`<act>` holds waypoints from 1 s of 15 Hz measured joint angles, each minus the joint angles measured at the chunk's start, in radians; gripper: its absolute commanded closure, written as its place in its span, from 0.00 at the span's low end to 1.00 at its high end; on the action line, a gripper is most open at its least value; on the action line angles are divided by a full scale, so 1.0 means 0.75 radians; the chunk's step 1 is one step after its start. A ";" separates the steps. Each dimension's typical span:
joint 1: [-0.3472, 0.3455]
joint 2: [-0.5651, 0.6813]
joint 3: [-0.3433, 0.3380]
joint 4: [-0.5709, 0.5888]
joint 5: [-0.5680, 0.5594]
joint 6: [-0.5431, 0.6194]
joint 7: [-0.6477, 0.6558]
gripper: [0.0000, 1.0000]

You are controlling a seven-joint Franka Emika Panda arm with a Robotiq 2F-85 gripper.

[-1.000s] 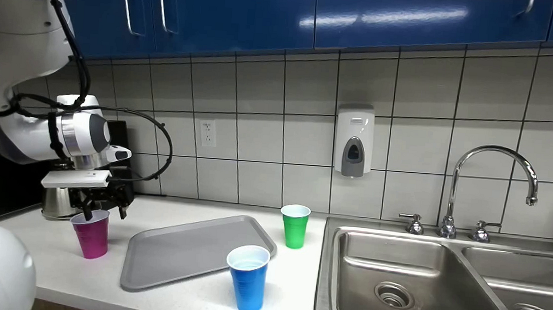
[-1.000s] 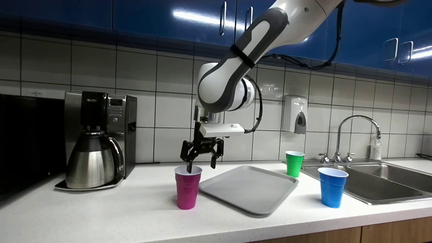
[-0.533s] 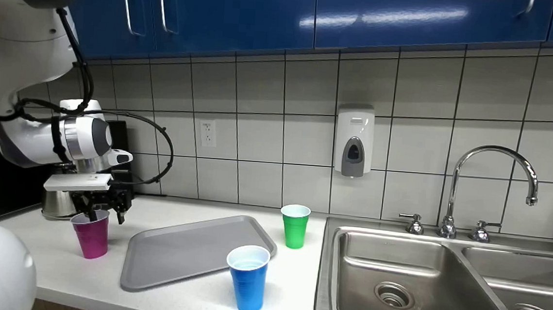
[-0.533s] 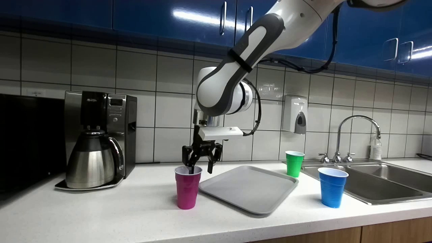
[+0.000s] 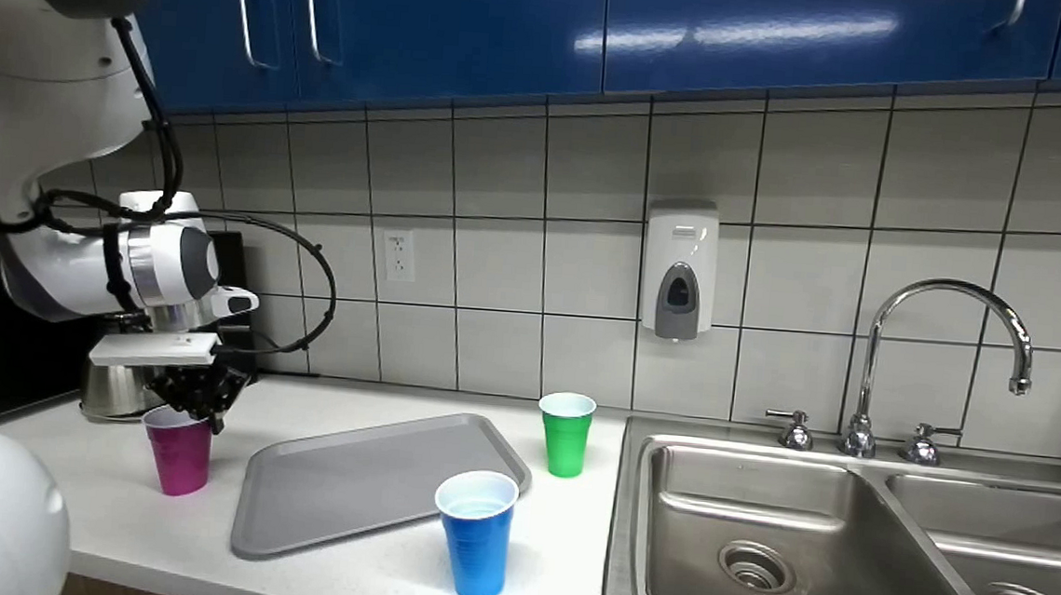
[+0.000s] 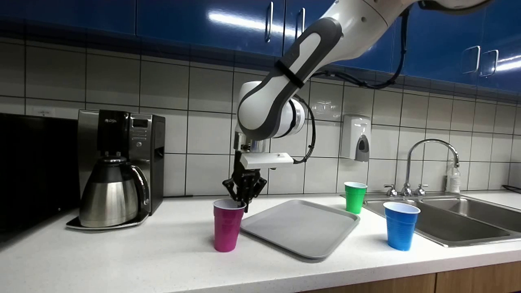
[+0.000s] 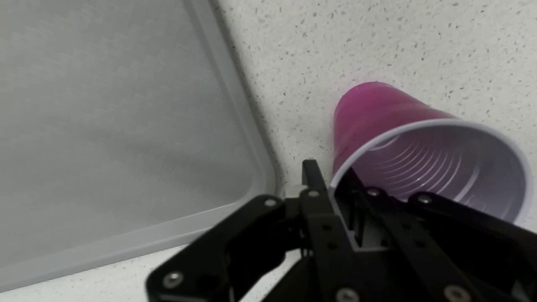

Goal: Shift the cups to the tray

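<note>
In an exterior view, your gripper (image 6: 244,206) has just closed on the purple cup (image 6: 227,230). In an exterior view, that cup stands beside the tray (image 5: 368,482), green cup (image 5: 565,438) and blue cup (image 5: 478,546) likewise off it. Wrist view: you're pinching its rim, so lifting seems next.

arm (image 6: 281,89) bent | gripper (image 7: 331,180) pointing down | fingers (image 7: 314,180) nearly together

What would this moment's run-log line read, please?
gripper: shut on magenta cup at rim | magenta cup: beside tray | blue cup, green cup: off tray
</note>
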 measured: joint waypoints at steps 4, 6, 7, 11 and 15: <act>0.008 0.000 0.000 0.012 0.001 0.005 0.000 0.99; 0.011 -0.001 0.000 0.013 0.001 0.005 0.000 0.99; 0.011 -0.001 0.000 0.013 0.001 0.005 0.000 0.99; 0.011 -0.010 0.004 0.013 0.037 0.005 0.000 0.99; 0.003 -0.067 0.024 0.012 0.172 0.006 -0.011 0.99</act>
